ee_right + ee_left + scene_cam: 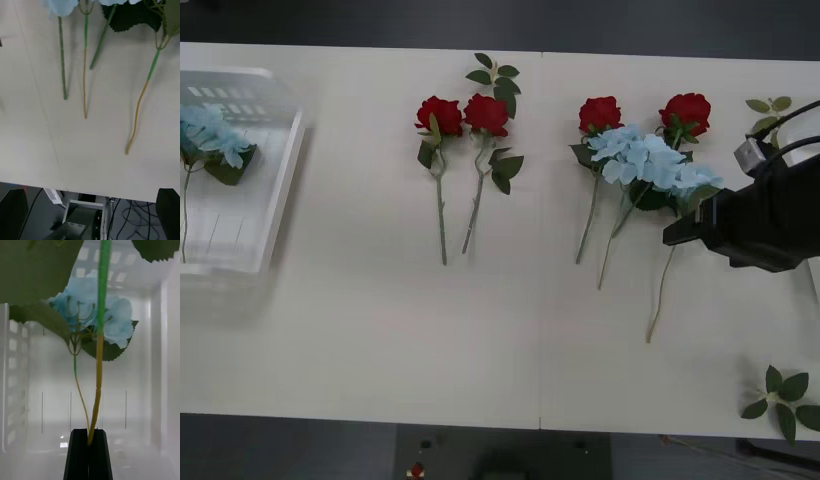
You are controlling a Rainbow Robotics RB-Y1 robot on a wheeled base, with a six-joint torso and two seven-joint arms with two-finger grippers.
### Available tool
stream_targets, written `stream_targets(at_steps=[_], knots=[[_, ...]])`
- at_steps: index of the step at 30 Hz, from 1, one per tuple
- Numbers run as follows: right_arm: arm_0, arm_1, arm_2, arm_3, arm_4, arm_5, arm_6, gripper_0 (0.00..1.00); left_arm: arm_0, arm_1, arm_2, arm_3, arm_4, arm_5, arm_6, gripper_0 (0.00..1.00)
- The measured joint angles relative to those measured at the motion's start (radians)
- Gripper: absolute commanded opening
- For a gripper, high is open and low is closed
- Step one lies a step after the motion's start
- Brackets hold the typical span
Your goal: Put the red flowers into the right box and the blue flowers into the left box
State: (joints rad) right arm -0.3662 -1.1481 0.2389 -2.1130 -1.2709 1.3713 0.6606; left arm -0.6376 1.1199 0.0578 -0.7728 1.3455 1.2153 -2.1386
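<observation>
Over the left box [157, 352], the left gripper [89, 450] pinches a blue flower [93, 320] by its stem; it should release low. The right gripper [90, 210], fingers apart, hangs near the counter's [360, 330] remaining blue flowers [650, 160].

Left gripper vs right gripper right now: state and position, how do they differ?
The left gripper is shut on a blue flower's stem over the left box; the right gripper is open and empty. The left one hangs inside the ribbed tray, while the right one hovers over the table, by the blue flowers lying there. Both have black fingers.
</observation>
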Motion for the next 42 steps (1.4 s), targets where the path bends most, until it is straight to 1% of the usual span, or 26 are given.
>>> stream_targets(at_steps=[2,4,8,12,15,18,24,26,28,29,30,32,42], knots=[[0.048,0.035,-0.025,-0.007,0.056,-0.003,-0.009,1.0,0.0,-0.002,-0.011,0.0,-0.035,0.0,0.05,0.0],[0.093,0.078,-0.046,-0.01,0.117,-0.011,-0.009,1.0,0.0,-0.007,-0.027,0.0,-0.059,0.0,0.058,0.0],[0.15,0.125,-0.046,-0.01,0.208,-0.063,-0.009,1.0,0.0,-0.023,-0.087,0.0,-0.06,-0.012,0.061,0.0],[0.163,0.166,-0.01,-0.01,0.324,-0.063,-0.009,1.0,0.0,-0.051,-0.151,0.0,-0.06,-0.089,0.065,0.0],[0.164,0.202,0.012,-0.006,0.381,-0.071,-0.009,1.0,0.0,-0.075,-0.168,0.0,-0.06,-0.133,0.096,0.0],[0.164,0.232,0.038,0.021,0.443,-0.123,-0.009,1.0,0.0,-0.088,-0.167,0.0,-0.06,-0.141,0.121,0.0],[0.164,0.27,0.084,0.093,0.518,-0.135,-0.009,1.0,0.0,-0.089,-0.167,0.0,-0.077,-0.141,0.121,0.0],[0.164,0.278,0.088,0.116,0.527,-0.15,-0.009,1.0,0.0,-0.089,-0.167,0.0,-0.077,-0.141,0.121,0.38],[0.164,0.29,0.087,0.139,0.542,-0.152,-0.009,1.0,0.0,-0.089,-0.167,0.0,-0.077,-0.141,0.121,0.69],[0.164,0.298,0.087,0.148,0.555,-0.152,-0.009,1.0,0.0,-0.089,-0.167,0.0,-0.077,-0.141,0.121,0.77],[0.164,0.307,0.087,0.156,0.574,-0.152,-0.009,1.0,0.0,-0.089,-0.167,0.0,-0.077,-0.141,0.121,0.82],[0.164,0.324,0.087,0.165,0.617,-0.152,-0.009,1.0,0.0,-0.089,-0.167,0.0,-0.077,-0.141,0.121,0.86],[0.164,0.347,0.087,0.228,0.688,-0.175,-0.01,1.0,0.0,-0.089,-0.166,-0.002,-0.097,-0.14,0.121,0.86]])
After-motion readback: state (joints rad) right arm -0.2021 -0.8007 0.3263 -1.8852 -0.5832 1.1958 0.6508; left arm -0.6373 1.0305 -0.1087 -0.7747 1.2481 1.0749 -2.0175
